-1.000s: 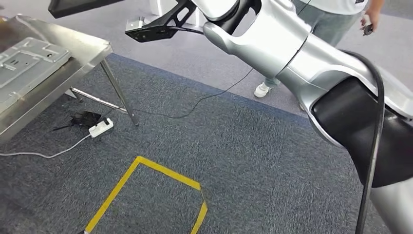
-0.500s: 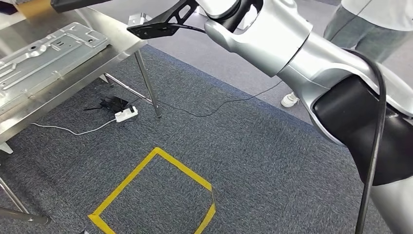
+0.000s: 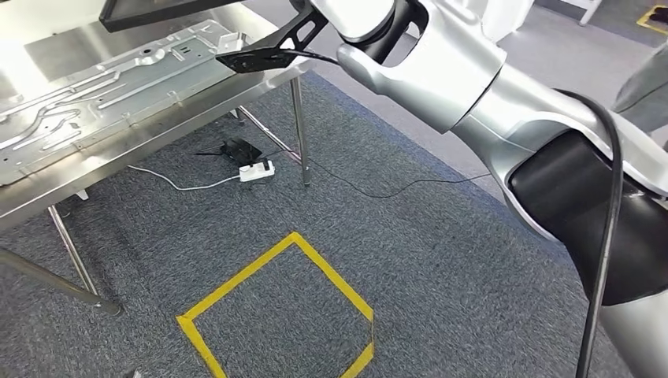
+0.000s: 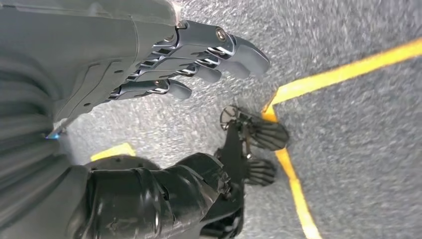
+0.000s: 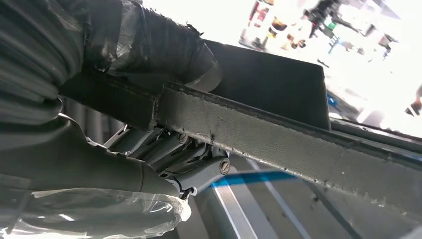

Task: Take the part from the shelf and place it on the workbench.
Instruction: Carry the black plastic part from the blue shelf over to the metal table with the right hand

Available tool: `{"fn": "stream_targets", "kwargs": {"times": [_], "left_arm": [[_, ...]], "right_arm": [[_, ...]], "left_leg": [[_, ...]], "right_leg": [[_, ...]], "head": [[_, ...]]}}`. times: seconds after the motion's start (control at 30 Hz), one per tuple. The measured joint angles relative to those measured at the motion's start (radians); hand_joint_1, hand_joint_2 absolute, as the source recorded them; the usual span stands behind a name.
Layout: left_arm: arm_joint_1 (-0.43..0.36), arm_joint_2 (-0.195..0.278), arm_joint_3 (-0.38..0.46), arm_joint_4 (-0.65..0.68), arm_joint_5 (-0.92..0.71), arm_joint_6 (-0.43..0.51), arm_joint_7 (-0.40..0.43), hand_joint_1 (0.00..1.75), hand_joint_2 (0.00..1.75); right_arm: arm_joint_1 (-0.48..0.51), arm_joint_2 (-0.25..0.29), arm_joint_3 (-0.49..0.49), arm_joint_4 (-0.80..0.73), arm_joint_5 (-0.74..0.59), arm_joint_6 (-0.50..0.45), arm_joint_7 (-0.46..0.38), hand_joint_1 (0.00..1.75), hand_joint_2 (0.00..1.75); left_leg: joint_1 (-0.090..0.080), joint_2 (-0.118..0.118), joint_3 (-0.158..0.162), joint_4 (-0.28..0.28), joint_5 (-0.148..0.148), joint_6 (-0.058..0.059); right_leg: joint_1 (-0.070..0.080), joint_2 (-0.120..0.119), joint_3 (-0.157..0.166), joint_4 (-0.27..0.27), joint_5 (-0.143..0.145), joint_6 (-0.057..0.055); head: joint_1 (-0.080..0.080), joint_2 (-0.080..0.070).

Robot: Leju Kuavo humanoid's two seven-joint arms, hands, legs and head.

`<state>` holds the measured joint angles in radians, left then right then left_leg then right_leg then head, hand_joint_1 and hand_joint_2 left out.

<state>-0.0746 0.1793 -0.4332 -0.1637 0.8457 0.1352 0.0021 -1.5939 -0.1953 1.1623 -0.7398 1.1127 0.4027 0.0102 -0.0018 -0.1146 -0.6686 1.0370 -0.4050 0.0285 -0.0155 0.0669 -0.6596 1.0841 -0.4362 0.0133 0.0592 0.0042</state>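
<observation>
The part is a flat black panel [image 5: 271, 142]; my right hand [image 5: 174, 159] grips it, fingers under its edge and the taped thumb on top. In the head view the panel [image 3: 157, 11] hangs at the top left, over the far side of the steel workbench [image 3: 150, 140], with my right arm [image 3: 473, 87] reaching across toward it. An embossed metal sheet [image 3: 118, 79] lies on the workbench top. My left hand [image 4: 164, 64] hangs beside my body over the carpet, fingers loosely together and holding nothing.
A white power strip [image 3: 257, 170] with cables lies on the grey carpet under the workbench, near its leg [image 3: 299, 134]. A yellow tape square [image 3: 276, 307] marks the floor in front of me. A person's grey trouser leg [image 3: 642, 79] shows at the right edge.
The whole picture has shifted right as the camera turned. More of the workbench is in view, and the person has slid to the right edge. My right hand still holds the panel.
</observation>
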Motion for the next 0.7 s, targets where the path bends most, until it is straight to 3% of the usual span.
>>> {"fn": "stream_targets", "kwargs": {"times": [0.03, 0.1, 0.13, 0.17, 0.23, 0.3, 0.33, 0.37, 0.4, 0.47, 0.53, 0.6, 0.63, 0.7], "left_arm": [[0.000, 0.002, 0.000, 0.000, 0.001, 0.000, -0.001, 0.00, 1.75], [0.002, 0.005, -0.001, 0.000, 0.002, 0.000, -0.003, 0.00, 1.75], [0.005, 0.006, -0.001, 0.000, 0.003, -0.001, -0.003, 0.00, 1.75], [0.007, 0.006, -0.002, 0.000, 0.004, -0.003, -0.003, 0.00, 1.75], [0.007, 0.006, -0.002, 0.000, 0.005, -0.007, -0.005, 0.00, 1.75], [0.004, 0.005, -0.003, 0.000, 0.006, -0.010, -0.006, 0.00, 1.75], [0.004, 0.004, -0.003, 0.000, 0.006, -0.011, -0.006, 0.00, 1.75], [0.004, 0.003, -0.003, 0.000, 0.006, -0.012, -0.006, 0.00, 1.75], [0.004, 0.002, -0.003, 0.000, 0.006, -0.013, -0.006, 0.00, 1.75], [0.004, 0.002, -0.003, 0.000, 0.006, -0.013, -0.006, 0.00, 1.75], [0.003, 0.001, -0.003, 0.000, 0.006, -0.013, -0.007, 0.00, 1.75], [0.002, 0.001, -0.004, 0.000, 0.006, -0.013, -0.008, 0.00, 1.75], [0.003, 0.001, -0.004, 0.000, 0.006, -0.012, -0.008, 0.00, 1.75], [0.004, 0.002, -0.004, 0.000, 0.006, -0.012, -0.008, 0.00, 1.75]], "right_arm": [[0.000, 0.000, 0.000, -0.001, 0.000, 0.000, 0.000, 1.75, 1.75], [0.002, 0.000, 0.000, -0.004, 0.000, -0.001, 0.000, 1.75, 1.75], [0.002, 0.001, 0.000, -0.006, 0.000, -0.001, 0.000, 1.75, 1.75], [0.002, 0.002, 0.000, -0.008, 0.000, -0.002, 0.000, 1.75, 1.75], [0.000, 0.003, 0.000, -0.012, 0.000, -0.003, 0.000, 1.75, 1.75], [0.001, 0.002, 0.000, -0.012, 0.000, -0.004, 0.000, 1.75, 1.75], [0.004, 0.002, 0.000, -0.012, 0.000, -0.004, 0.000, 1.75, 1.75], [0.006, 0.003, 0.000, -0.012, 0.000, -0.004, -0.001, 1.75, 1.75], [0.007, 0.003, 0.000, -0.013, 0.000, -0.004, -0.001, 1.75, 1.75], [0.007, 0.002, 0.000, -0.014, 0.000, -0.004, 0.000, 1.75, 1.75], [0.007, 0.002, 0.000, -0.015, 0.000, -0.005, 0.000, 1.75, 1.75], [0.007, 0.002, 0.000, -0.016, 0.000, -0.005, 0.000, 1.75, 1.75], [0.007, 0.002, 0.000, -0.017, 0.000, -0.005, -0.001, 1.75, 1.75], [0.006, 0.001, 0.000, -0.020, 0.000, -0.006, 0.000, 1.75, 1.75]], "left_leg": [[0.004, -0.012, -0.005, 0.002, 0.000, -0.006], [0.010, -0.034, -0.009, -0.001, 0.003, -0.018], [0.009, -0.023, -0.011, 0.000, 0.001, -0.024], [0.006, 0.003, -0.018, 0.015, -0.008, -0.029], [0.005, 0.075, -0.060, 0.102, -0.049, -0.037], [0.012, 0.104, -0.124, 0.221, -0.091, -0.044], [0.016, 0.108, -0.143, 0.249, -0.092, -0.046], [0.019, 0.110, -0.144, 0.242, -0.077, -0.048], [0.021, 0.116, -0.123, 0.195, -0.048, -0.049], [0.017, 0.152, -0.054, 0.061, 0.008, -0.049], [0.006, 0.175, -0.016, -0.010, 0.024, -0.039], [0.000, 0.158, -0.013, -0.015, 0.020, -0.026], [0.001, 0.147, -0.009, -0.018, 0.019, -0.020], [0.005, 0.126, 0.001, -0.025, 0.018, -0.006]], "right_leg": [[0.000, 0.010, 0.010, -0.019, 0.002, -0.001], [0.003, -0.010, 0.017, -0.028, 0.002, -0.008], [0.004, -0.023, 0.023, -0.035, 0.004, -0.013], [0.003, -0.038, 0.031, -0.044, 0.006, -0.020], [0.005, -0.065, 0.045, -0.057, 0.007, -0.029], [0.007, -0.091, 0.051, -0.059, 0.003, -0.033], [0.007, -0.104, 0.053, -0.059, 0.000, -0.032], [0.007, -0.117, 0.055, -0.058, -0.004, -0.031], [0.007, -0.129, 0.058, -0.057, -0.008, -0.028], [0.010, -0.150, 0.065, -0.054, -0.018, -0.019], [0.015, -0.167, 0.070, -0.053, -0.026, -0.008], [0.015, -0.184, 0.077, -0.055, -0.033, 0.003], [0.012, -0.180, 0.080, -0.053, -0.039, 0.009], [0.005, -0.133, 0.062, -0.003, -0.071, 0.017]], "head": [[-0.001, 0.000], [0.000, 0.000], [-0.001, 0.000], [-0.002, 0.000], [-0.004, 0.000], [-0.005, 0.000], [-0.005, 0.000], [-0.005, 0.000], [-0.005, 0.000], [-0.005, 0.000], [-0.002, 0.000], [0.002, 0.000], [0.003, 0.000], [0.006, 0.000]]}}
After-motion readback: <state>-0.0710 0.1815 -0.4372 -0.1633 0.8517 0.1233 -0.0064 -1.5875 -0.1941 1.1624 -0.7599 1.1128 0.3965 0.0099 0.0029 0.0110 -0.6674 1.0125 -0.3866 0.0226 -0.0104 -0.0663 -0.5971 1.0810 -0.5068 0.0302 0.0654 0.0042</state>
